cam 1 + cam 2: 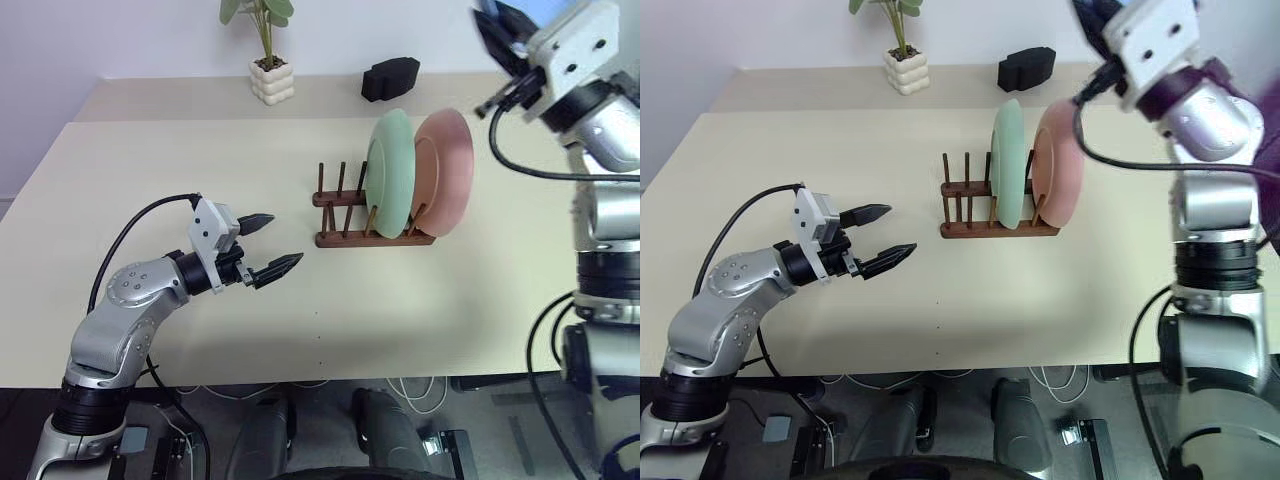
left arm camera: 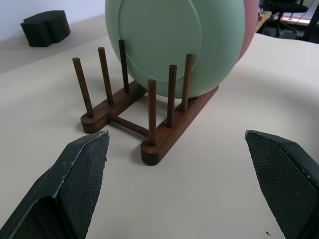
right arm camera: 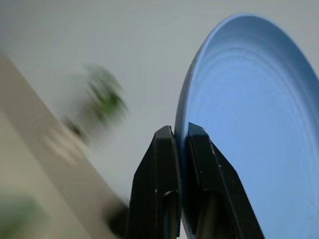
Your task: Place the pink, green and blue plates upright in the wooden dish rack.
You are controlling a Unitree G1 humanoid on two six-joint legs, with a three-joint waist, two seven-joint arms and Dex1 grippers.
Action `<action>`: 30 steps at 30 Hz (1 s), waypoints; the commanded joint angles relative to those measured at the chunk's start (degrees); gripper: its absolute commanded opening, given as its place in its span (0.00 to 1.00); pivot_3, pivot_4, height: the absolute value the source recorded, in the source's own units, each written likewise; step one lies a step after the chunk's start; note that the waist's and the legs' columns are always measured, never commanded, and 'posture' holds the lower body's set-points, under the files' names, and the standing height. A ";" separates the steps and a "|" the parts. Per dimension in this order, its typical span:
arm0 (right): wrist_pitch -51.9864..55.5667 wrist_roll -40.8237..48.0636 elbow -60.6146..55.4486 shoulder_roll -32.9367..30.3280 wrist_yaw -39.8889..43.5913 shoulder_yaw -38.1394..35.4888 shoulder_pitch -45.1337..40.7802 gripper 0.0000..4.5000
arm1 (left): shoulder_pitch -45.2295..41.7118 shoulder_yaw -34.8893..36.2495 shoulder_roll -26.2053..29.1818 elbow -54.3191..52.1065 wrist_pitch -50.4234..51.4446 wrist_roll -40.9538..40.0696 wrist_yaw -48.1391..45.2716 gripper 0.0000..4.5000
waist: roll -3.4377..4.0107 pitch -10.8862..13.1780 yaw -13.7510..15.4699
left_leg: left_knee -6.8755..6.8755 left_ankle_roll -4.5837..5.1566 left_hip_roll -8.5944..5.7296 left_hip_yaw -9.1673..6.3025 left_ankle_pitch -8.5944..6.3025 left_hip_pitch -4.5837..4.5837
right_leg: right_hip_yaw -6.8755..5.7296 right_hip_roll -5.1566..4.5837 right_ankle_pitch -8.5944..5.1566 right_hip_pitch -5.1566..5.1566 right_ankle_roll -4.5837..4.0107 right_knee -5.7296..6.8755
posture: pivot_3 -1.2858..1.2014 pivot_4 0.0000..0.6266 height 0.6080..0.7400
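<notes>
This looks like a lab or office room. A big plain table [image 1: 200, 180] stands by a bare white wall [image 1: 120, 35]. Loose cables [image 1: 420, 390] lie underneath, an office chair [image 2: 284, 7] sits behind, and a small plant [image 1: 268, 50] decorates it.

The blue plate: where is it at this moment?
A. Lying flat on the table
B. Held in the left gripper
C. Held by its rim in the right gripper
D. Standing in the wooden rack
C: the right gripper is shut on the rim of the blue plate, lifted clear of the table.
</notes>
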 commanded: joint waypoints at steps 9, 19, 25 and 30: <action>33.75 39.95 -23.42 20.24 -14.45 -0.89 2.73 0.01 | 1.70 4.01 1.43 0.30 -2.54 1.05 0.69 1.00 | -0.01 -0.01 0.15 | 0.01 0.00 0.00 -0.16 0.00 -0.01 | -0.08 -0.05 0.00 -0.02 -0.04 0.14 | 0.52 0.24 0.95; 44.69 52.87 -23.45 25.33 -28.65 -2.94 10.40 0.01 | 2.80 4.35 1.79 -0.22 -2.52 1.14 0.85 1.00 | -0.01 -0.01 0.02 | 0.00 0.00 -0.02 -0.15 0.00 -0.03 | -0.10 -0.04 0.00 -0.06 -0.04 0.13 | 0.52 0.24 0.95; 46.75 56.35 -23.08 26.74 -32.60 -3.60 12.14 0.01 | 2.68 4.25 1.92 -0.10 -2.38 1.21 0.79 1.00 | -0.01 -0.01 -0.08 | 0.00 0.00 -0.02 -0.14 0.00 -0.04 | -0.10 -0.02 -0.01 -0.06 -0.04 0.13 | 0.52 0.24 0.95; 46.56 57.74 -22.25 27.65 -34.72 -4.48 12.33 0.01 | 2.63 4.16 1.98 -0.11 -2.28 1.27 0.82 1.00 | -0.01 -0.01 -0.13 | 0.00 0.00 -0.01 -0.13 0.00 -0.04 | -0.10 -0.01 -0.01 -0.06 -0.03 0.12 | 0.52 0.24 0.95</action>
